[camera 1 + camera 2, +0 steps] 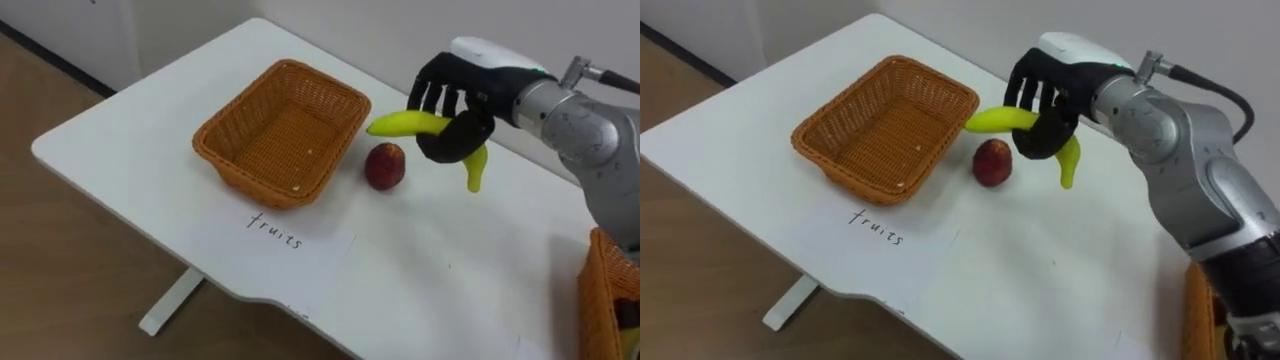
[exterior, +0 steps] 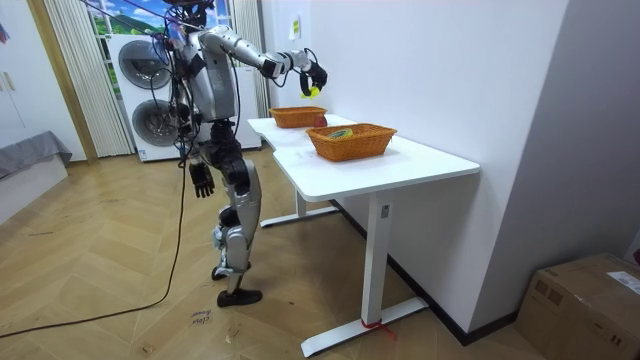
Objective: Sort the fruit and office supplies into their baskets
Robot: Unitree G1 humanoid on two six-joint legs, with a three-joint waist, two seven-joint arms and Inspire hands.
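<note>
My right hand is shut on a yellow-green banana and holds it in the air above the white table. Just below the banana, a red apple rests on the tabletop. Left of the apple stands an empty woven basket with a handwritten label in front of it. In the room view I stand at the table's long side with the right hand stretched over it. My left hand hangs relaxed at my side.
A second woven basket sits at the table's right edge; in the room view this basket holds a few items. A wall runs behind the table. Washing machines stand behind me.
</note>
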